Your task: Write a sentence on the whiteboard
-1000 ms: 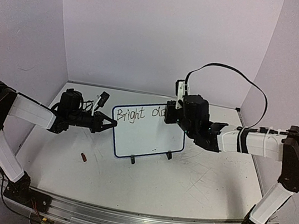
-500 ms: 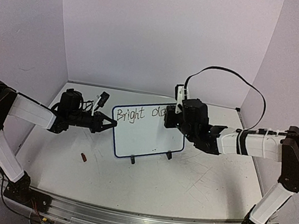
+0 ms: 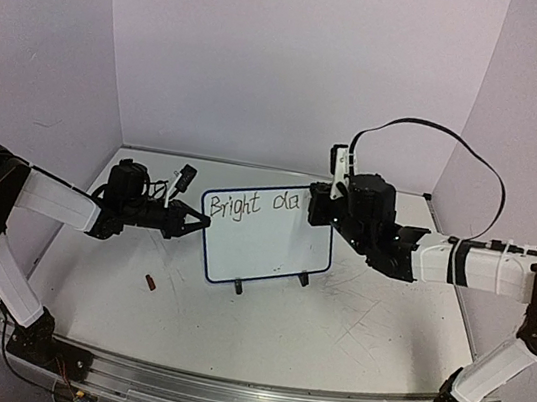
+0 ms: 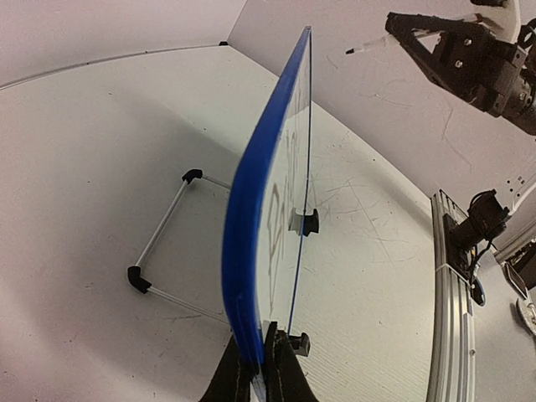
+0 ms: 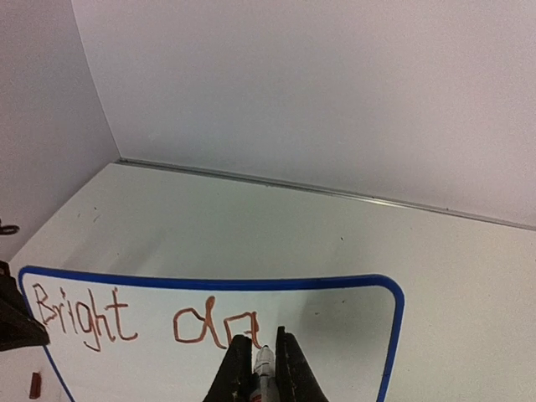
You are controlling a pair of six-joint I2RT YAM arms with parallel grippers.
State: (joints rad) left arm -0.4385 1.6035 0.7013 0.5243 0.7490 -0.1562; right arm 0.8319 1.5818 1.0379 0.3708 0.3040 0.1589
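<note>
The whiteboard (image 3: 264, 246) stands upright on two black feet mid-table, blue-rimmed. The sentence (image 3: 256, 202) reads "Bright da" along its top; in the right wrist view the sentence (image 5: 142, 320) looks reddish-brown. My left gripper (image 3: 203, 222) is shut on the board's left edge; the left wrist view shows the whiteboard (image 4: 251, 209) edge-on, pinched in the left gripper (image 4: 261, 356). My right gripper (image 3: 314, 208) is shut on a marker (image 5: 263, 370), whose tip is held off the whiteboard (image 5: 335, 335), just right of the last "a". The right gripper (image 5: 260, 345) fills the bottom of its own view.
A small red-brown cap (image 3: 149, 283) lies on the table left of the board's front. A wire stand (image 4: 163, 226) props the board from behind. Walls close the table's back and sides. A metal rail (image 4: 448, 293) runs along the near edge.
My right gripper has moved rightward along the board's top with the marker, leaving the "da" letters uncovered. The left gripper and the board have not moved.
</note>
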